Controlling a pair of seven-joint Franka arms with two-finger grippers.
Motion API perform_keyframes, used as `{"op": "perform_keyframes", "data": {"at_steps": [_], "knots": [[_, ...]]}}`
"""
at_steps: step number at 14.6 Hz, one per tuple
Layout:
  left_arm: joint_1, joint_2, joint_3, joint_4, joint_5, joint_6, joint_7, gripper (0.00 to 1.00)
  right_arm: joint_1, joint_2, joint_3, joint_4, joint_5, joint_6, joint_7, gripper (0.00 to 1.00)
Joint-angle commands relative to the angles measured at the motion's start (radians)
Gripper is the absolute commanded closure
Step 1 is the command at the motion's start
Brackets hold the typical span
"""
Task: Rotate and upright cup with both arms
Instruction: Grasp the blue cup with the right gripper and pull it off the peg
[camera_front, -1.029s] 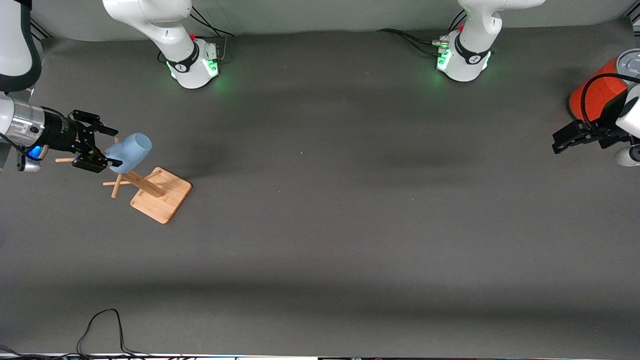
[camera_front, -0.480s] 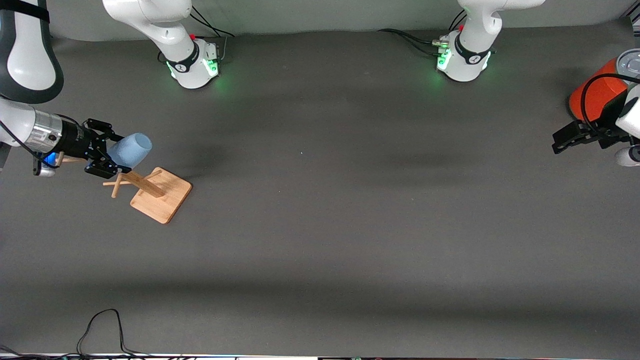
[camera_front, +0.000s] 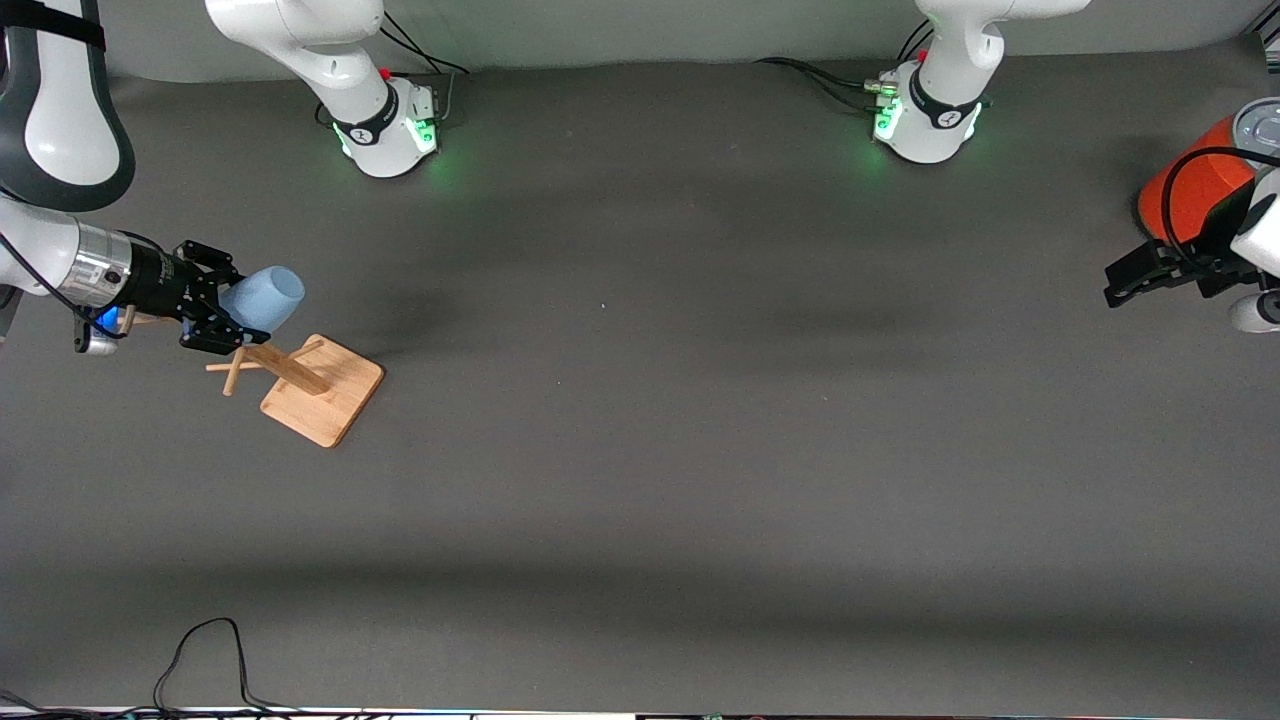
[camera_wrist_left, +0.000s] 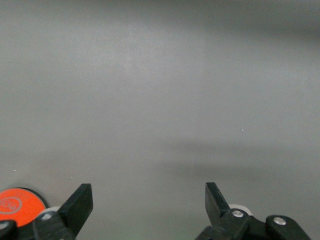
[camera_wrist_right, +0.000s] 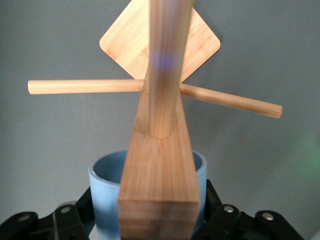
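Cup (camera_front: 263, 297): light blue, hanging on a peg of the wooden rack (camera_front: 322, 389) at the right arm's end of the table, tilted well off vertical. In the right wrist view the cup (camera_wrist_right: 107, 192) shows beside the rack's square post (camera_wrist_right: 161, 165), with the right gripper's black fingers (camera_wrist_right: 70, 220) on either side of it.

Largest to smallest:
- Table (camera_front: 700, 450): dark grey mat.
- Rack: square bamboo base, post, cross pegs.
- Red-orange can (camera_front: 1195, 185) with silver top, at the left arm's end; partly hidden by the left arm.
- Right gripper (camera_front: 222, 304): pressed onto the cup (grasp looks made, judging by how the fingers flank it).
- Left gripper (camera_front: 1125, 283): waiting near the can, fingers (camera_wrist_left: 77, 207) spread with nothing between them.

Step in hand, as I judge it: first pickup, cup gripped but not yet off its peg. Next move calls for sliding the cup along the peg's axis to clear it, then carrying it toward mid-table for the left arm.

Writing: an orange disc (camera_wrist_left: 15, 205) in the left wrist view bears faint characters, not legible. No brand readable elsewhere.
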Motion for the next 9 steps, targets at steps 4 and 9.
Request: {"op": "perform_keyframes", "data": {"at_steps": [4,9], "knots": [[0.001,-0.002,0.001,0.002,-0.002,-0.008,0.019,0.00,0.004,-0.011,0.003,0.073,0.078,-0.096,0.005,0.27],[0.001,-0.002,0.001,0.002,-0.002,-0.008,0.019,0.00,0.018,-0.032,0.016,0.095,0.096,-0.126,0.069,0.27]]}}
